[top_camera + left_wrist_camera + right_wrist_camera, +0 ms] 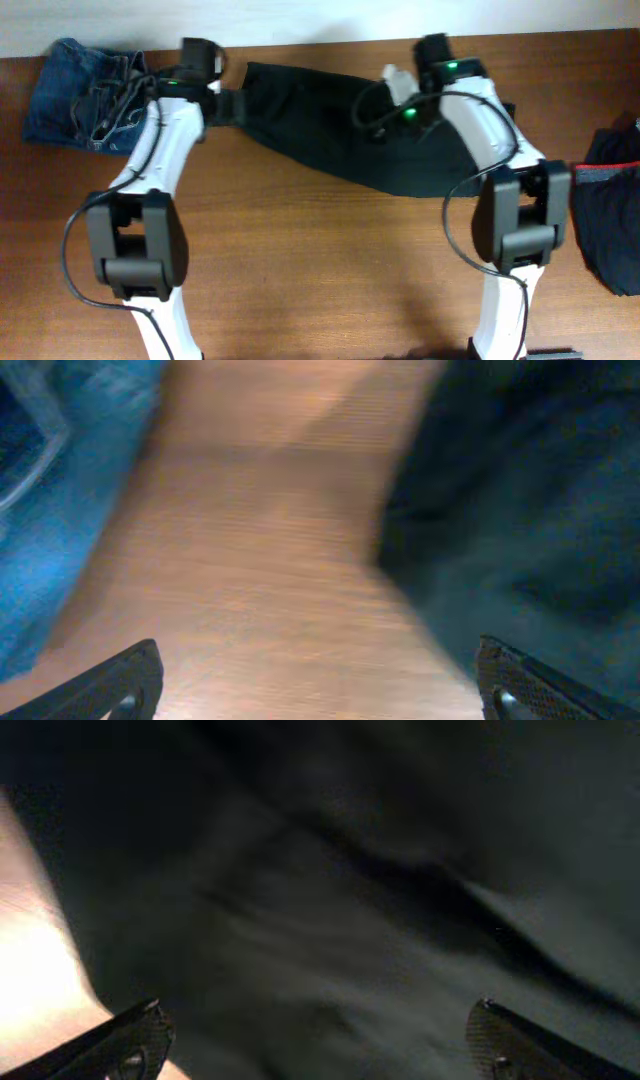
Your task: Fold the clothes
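- My left gripper [320, 695] has its jaws spread wide with nothing between them, over the bare wooden table [270, 560]. The blurred jeans [60, 510] sit at 9 o'clock and the black trousers [520, 510] at 3 o'clock.
- My right gripper [320, 1050] is also spread wide over the black trousers' dark fabric, pinching nothing.
- From overhead, the black trousers lie at 12 o'clock, the jeans at 10, and a dark garment with a reddish band [608, 200] at 3.
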Robot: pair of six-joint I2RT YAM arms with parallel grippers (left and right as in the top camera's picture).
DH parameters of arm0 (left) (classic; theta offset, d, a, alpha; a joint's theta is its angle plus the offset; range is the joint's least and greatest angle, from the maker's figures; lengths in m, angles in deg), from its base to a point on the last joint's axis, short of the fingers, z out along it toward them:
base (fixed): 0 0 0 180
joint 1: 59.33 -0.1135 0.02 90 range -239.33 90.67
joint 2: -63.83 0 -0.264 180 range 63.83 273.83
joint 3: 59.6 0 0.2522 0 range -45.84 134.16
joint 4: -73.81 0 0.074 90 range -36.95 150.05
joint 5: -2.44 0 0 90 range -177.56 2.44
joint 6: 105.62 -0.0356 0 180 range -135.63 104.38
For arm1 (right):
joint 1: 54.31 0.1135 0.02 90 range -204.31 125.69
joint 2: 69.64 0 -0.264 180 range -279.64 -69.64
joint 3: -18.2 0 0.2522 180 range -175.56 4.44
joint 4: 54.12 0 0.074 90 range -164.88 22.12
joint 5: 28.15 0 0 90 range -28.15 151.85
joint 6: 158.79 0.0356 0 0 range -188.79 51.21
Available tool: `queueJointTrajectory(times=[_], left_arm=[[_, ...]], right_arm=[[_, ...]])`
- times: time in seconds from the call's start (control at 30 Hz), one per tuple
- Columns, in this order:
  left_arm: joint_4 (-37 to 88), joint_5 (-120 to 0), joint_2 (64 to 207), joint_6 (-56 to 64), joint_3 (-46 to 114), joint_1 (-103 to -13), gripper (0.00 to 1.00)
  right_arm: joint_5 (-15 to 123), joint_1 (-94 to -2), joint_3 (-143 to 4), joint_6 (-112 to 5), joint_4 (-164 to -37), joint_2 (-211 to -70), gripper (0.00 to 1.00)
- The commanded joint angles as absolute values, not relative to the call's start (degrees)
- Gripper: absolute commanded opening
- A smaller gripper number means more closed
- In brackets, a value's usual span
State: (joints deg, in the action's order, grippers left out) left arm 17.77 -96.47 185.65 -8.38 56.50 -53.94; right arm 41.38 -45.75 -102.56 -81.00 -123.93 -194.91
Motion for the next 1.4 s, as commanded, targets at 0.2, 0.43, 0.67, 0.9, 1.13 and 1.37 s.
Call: queueJointTrajectory(times=[0.2, 0.43, 0.67, 0.9, 1.13, 1.37], left_arm=[[9.61, -96.36, 186.3, -5.8, 57.59, -61.87, 0.99], [4.78, -96.34, 186.3, -5.8, 57.35, -65.59, 0.99], [4.87, -93.28, 186.3, -5.8, 57.33, -66.24, 0.99], [4.85, -93.1, 186.3, -5.8, 57.33, -66.24, 0.99], [4.87, -93.1, 186.3, -5.8, 57.33, -66.24, 0.99], [4.85, -92.88, 186.3, -5.8, 57.33, -66.24, 0.99]], right_arm=[[29.03, -37.14, -103.35, -91.27, -110.79, -194.08, 0.99], [25.25, -36.7, -103.35, -91.29, -104.92, -198.63, 0.99], [25.62, -36.7, -103.35, -92.38, -105.05, -202.48, 0.99], [26.5, -38.01, -103.35, -92.56, -104.26, -203.79, 0.99], [22.98, -40.5, -103.35, -92.58, -105.72, -204.4, 0.99], [22.8, -40.42, -103.35, -92.78, -105.7, -205.08, 0.97]])
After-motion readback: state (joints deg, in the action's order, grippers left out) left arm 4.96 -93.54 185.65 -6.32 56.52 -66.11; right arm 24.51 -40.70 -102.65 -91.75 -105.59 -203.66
